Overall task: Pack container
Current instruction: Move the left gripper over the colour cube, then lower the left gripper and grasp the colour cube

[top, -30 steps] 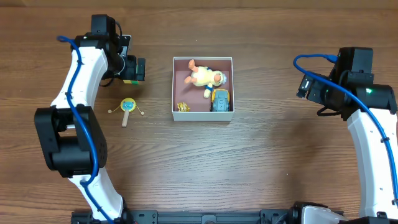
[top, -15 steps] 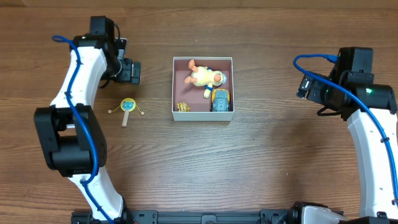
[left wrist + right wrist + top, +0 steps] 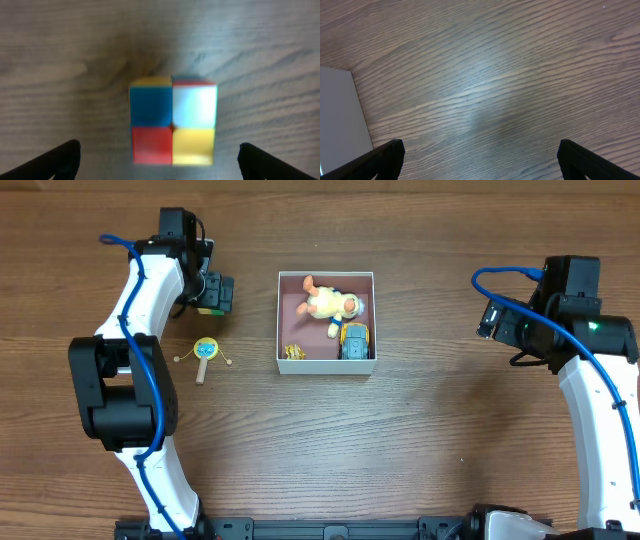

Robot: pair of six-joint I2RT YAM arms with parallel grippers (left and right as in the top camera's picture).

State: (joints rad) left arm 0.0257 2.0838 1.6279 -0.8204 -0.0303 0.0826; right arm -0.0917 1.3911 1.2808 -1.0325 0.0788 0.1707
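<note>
- Movement shows from overhead: since half a second ago, the left arm's elbow has swung rightward and its left gripper (image 3: 216,293) sits slightly further right. The right arm has not shifted.
- We see the left arm stretched toward the far left of the table (image 3: 420,440), wrist bent down. The right arm stands folded at the right, its right gripper (image 3: 494,320) well apart from the container (image 3: 325,366).
- We count one container, at the far middle, holding three toys: a plush animal (image 3: 330,304), a blue car (image 3: 354,340) and a small yellow-brown piece (image 3: 294,352). One drum rattle (image 3: 206,350) lies to its left.
- Left wrist: released fingers (image 3: 62,160) spread wide, one colourful cube (image 3: 173,120) between them, untouched.
- Right wrist: fingers (image 3: 385,157) spread wide over bare wood, grasping nothing.
</note>
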